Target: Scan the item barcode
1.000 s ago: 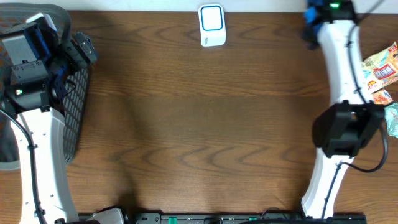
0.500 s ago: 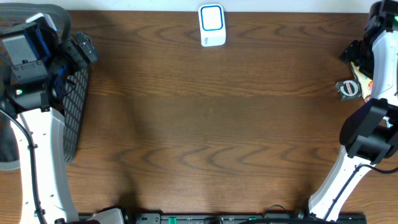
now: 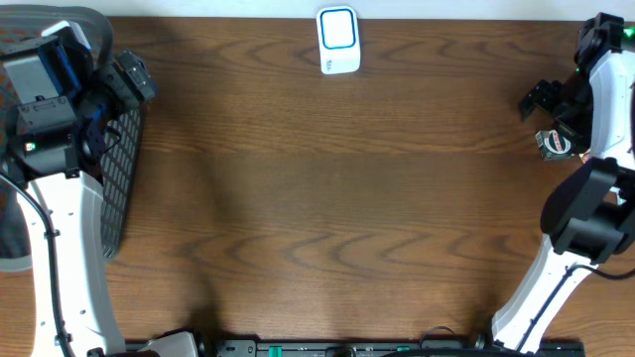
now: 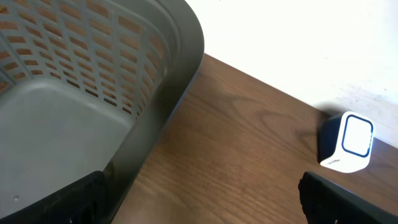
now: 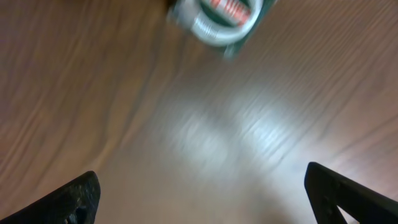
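**Right claw** (image 5: 208, 190). In your right wrist view the two fingertips (image 5: 78, 196) sit at the lower corners of the frame, spread wide. Only bare counter (image 5: 186, 124) lies between them, so the claw is fully apart and has hold of nothing.

**Item** (image 5: 217, 15). A small square green pack with a white ring and a red label, blurred here and cut off by the top edge. It lies on the counter beyond the fingertips, not between them. From overhead you find it at the right end of the counter, just beside the right arm (image 3: 595, 79). Whether it touches the arm cannot be told, and no barcode can be made out.

**Left claw** (image 4: 199, 199). Its dark tips show at the two lower corners of your left wrist view, far apart, with nothing gripped. From overhead this claw is at the left end of the counter, by the basket.

**Basket** (image 4: 93, 74). Grey plastic with slotted walls. It fills the left half of the left wrist view, and what shows of its floor is bare.

**Scanner** (image 3: 337, 40). A white box with a blue-rimmed face, standing upright at the far edge of the counter near the middle. It is well apart from the item and from both claws.
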You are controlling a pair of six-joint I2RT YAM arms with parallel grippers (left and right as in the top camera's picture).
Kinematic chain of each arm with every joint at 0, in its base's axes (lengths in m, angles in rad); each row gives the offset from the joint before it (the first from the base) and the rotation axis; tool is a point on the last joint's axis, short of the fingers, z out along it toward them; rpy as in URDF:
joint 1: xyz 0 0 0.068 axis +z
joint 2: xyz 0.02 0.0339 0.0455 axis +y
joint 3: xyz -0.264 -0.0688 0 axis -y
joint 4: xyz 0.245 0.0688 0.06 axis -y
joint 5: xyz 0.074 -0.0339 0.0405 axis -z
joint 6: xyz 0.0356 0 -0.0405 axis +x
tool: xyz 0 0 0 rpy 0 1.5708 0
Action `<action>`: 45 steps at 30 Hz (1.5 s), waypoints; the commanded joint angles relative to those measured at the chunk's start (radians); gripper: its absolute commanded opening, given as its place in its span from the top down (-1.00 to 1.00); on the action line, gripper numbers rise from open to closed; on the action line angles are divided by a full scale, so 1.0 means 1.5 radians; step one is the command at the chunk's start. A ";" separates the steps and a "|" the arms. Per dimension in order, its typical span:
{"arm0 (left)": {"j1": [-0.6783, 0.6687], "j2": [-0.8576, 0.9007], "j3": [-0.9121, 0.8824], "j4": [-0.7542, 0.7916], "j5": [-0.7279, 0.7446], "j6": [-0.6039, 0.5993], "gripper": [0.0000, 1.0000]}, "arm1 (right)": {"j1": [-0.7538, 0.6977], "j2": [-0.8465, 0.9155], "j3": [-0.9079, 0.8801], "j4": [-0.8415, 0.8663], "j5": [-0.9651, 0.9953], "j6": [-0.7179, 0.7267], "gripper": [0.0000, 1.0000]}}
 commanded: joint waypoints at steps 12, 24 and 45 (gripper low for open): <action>0.009 0.011 0.003 -0.010 -0.032 -0.002 -0.96 | 0.209 -0.276 -0.003 -0.075 -0.025 -0.031 -0.94; 0.009 0.011 0.003 -0.010 -0.032 -0.002 -0.96 | 0.280 -0.535 -0.076 -0.125 -0.009 -0.096 -0.97; 0.009 0.011 0.003 -0.010 -0.032 -0.002 -0.95 | 0.280 -0.714 -0.563 -0.018 -0.072 0.014 -0.99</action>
